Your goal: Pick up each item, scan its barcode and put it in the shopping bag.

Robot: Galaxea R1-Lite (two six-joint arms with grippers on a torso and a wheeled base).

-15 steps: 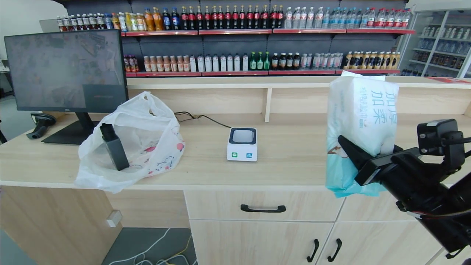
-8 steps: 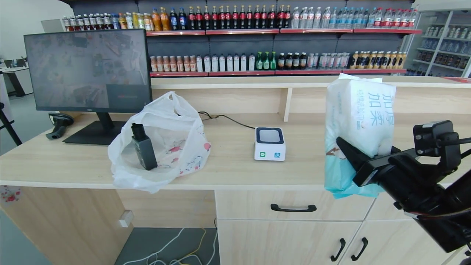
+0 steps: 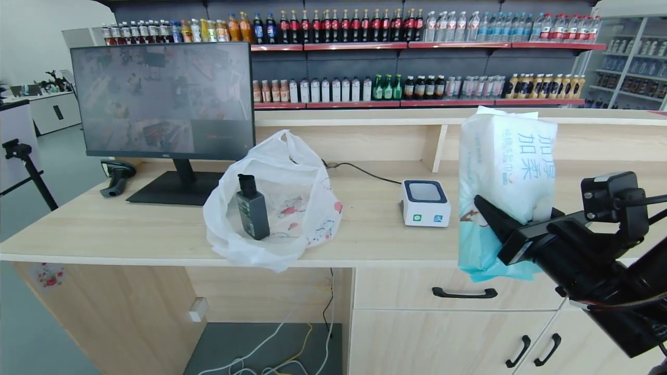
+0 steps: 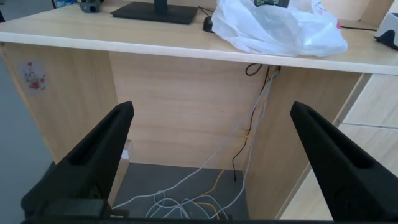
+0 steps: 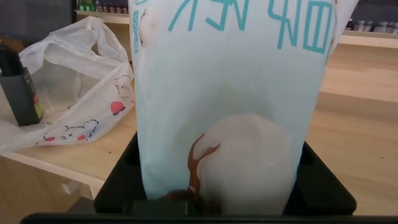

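Gripping the lower part of the tissue pack (image 3: pixel 505 166), the right jaws are closed on it from both sides, the soft wrapper pinched in between them. The pack (image 5: pixel 236 93) stands upright in the grip, white above and pale blue at its foot, held in the air off the bench (image 3: pixel 104 229) and to the right of the scanner box (image 3: pixel 424 203). The left jaws stand wide apart, at about the level of the bench top (image 4: pixel 93 40), facing its wooden front panel, with loose cables (image 4: pixel 205 186) on the floor beyond them.

Near the middle of the bench sits the small white scanner box, its dark window facing up, a cord running from behind it toward the back wall. To its left lies the shopping bag (image 3: pixel 302 208), thin white plastic with a printed pattern, mouth open and slumped, its lower edge hanging slightly over the front of the bench. Inside the bag (image 5: pixel 68 93) a dark bottle (image 3: pixel 252 208) stands upright. Farther left, a monitor (image 3: pixel 164 99) rests on its stand, and a handheld scanner (image 3: pixel 117 174) lies just beside the stand's base. Behind the bench, shelves (image 3: pixel 417 47) hold rows of drink bottles. Below the bench top at the right, a drawer handle (image 3: pixel 464 293) shows under the held pack
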